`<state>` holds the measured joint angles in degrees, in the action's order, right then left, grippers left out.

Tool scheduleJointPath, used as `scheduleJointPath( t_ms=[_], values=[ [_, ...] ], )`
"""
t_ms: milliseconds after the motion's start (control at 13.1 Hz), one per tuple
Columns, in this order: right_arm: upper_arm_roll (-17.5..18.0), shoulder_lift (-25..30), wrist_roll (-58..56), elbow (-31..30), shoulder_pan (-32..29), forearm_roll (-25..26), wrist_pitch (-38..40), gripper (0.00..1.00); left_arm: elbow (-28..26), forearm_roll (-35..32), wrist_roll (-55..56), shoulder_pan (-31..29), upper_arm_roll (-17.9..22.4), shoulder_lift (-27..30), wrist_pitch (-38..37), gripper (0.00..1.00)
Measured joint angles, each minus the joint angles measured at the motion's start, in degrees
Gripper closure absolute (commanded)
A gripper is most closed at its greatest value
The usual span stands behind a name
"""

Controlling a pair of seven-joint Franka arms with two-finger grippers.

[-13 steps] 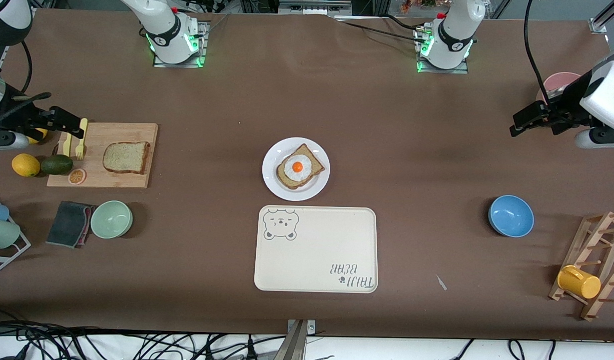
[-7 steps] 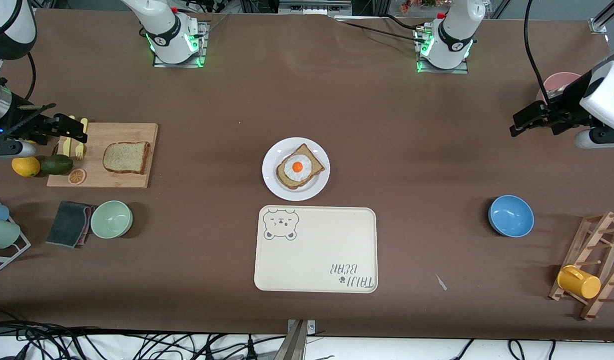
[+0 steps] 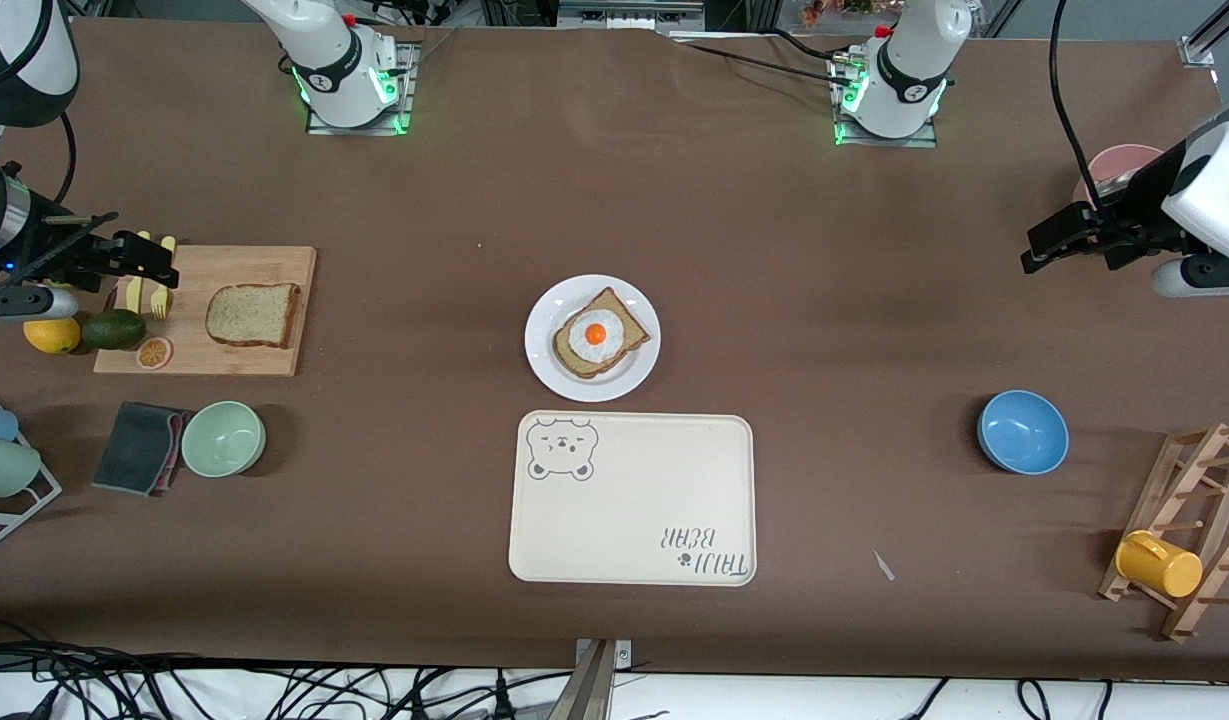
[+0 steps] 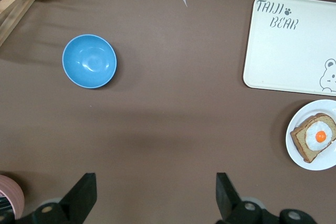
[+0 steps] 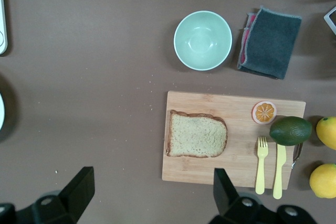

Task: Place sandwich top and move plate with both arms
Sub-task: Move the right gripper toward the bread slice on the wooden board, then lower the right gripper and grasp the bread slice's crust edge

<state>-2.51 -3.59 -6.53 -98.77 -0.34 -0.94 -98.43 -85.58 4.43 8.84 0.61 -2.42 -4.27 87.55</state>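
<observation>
Tan speckled sandwich top (image 3: 252, 314) lies flat on cutting board (image 3: 274, 262) toward right arm's end, untouched. Right gripper (image 3: 139, 262) has shifted slightly over fork end of board, fingers (image 5: 79, 187) spread wide, empty: descent under way, judged early. Plate (image 3: 544, 365) with egg slice at table centre, unmoved. Left gripper (image 3: 1054, 240) waits wide open, empty, over its table end.

Open left end effector (image 4: 155, 195) over bare table, blue bowl (image 4: 89, 61), plate (image 4: 313, 141)
</observation>
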Motion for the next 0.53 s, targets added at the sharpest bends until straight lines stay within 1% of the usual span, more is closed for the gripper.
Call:
scheduleJointPath(
  t_ms=[532],
  values=[
    [0.0,-1.9,0.0,-0.2,0.0,0.2,0.2,0.0,0.0,0.0,0.0,0.0,0.0,0.0,0.0,0.0]
  ],
)
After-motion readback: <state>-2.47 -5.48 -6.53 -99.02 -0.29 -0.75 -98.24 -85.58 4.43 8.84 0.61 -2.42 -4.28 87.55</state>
